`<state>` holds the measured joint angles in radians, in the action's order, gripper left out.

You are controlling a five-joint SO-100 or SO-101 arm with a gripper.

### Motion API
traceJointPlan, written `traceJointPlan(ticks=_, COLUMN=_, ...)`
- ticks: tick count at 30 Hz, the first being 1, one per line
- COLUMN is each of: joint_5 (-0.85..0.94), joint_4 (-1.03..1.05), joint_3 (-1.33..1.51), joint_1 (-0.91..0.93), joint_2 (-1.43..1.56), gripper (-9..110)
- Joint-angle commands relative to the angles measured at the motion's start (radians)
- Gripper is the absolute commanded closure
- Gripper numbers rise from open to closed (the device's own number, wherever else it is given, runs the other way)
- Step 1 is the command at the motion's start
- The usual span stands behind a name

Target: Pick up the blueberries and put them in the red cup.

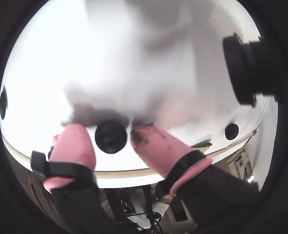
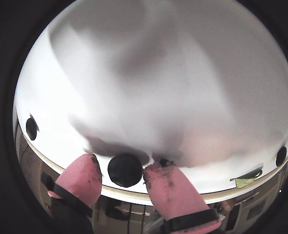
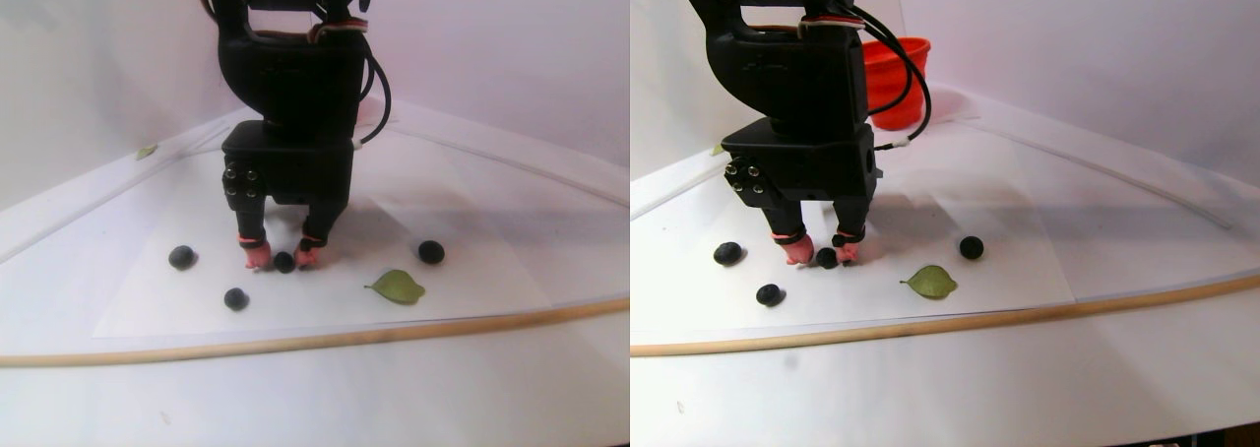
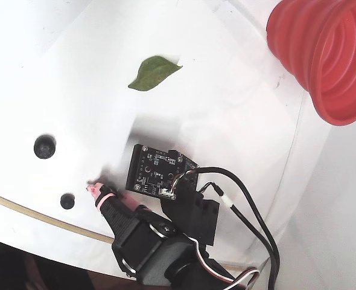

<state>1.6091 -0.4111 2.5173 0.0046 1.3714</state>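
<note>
Gripper (image 3: 283,258) at the lower middle of the left half of the stereo pair view, its black body reaching down to the white desk (image 3: 472,368). Its two pink fingertips (image 1: 75,144) stand slightly apart, one on either side of a single blueberry (image 1: 111,136). In both wrist views the berry sits low and centre in the frame, between the pads; the right pad looks to be touching or nearly touching it, while a thin gap shows on the left. So the jaws are parted and closing has not finished; nothing is lifted yet.

Three other blueberries rest on the white sheet in the stereo pair view: one left of the gripper (image 3: 181,257), one lower left (image 3: 235,297), one to the right (image 3: 430,251). A green leaf (image 3: 397,287) lies lower right, apart from all of them.

The red cup (image 4: 329,57) fills the upper right corner of the fixed view, well apart from the gripper, tipped so its wide mouth faces the lower right.

To do this step well, the pads should probably close gently and evenly, since a round berry can squirt out sideways or bruise. Keeping the fingertips low against the sheet would let them meet the berry at its widest part before lifting straight up.
</note>
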Motion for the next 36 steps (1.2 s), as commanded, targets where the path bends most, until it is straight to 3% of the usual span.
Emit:
traceJointPlan(ticks=1, joint_5=-0.008, joint_4=-0.006, joint_3=-0.002, joint_1=0.003, joint_2=0.006, gripper=84)
traceJointPlan(ticks=36, joint_5=0.028, joint_4=0.055, joint_3=0.035, joint_1=0.009, joint_2=0.083, gripper=91)
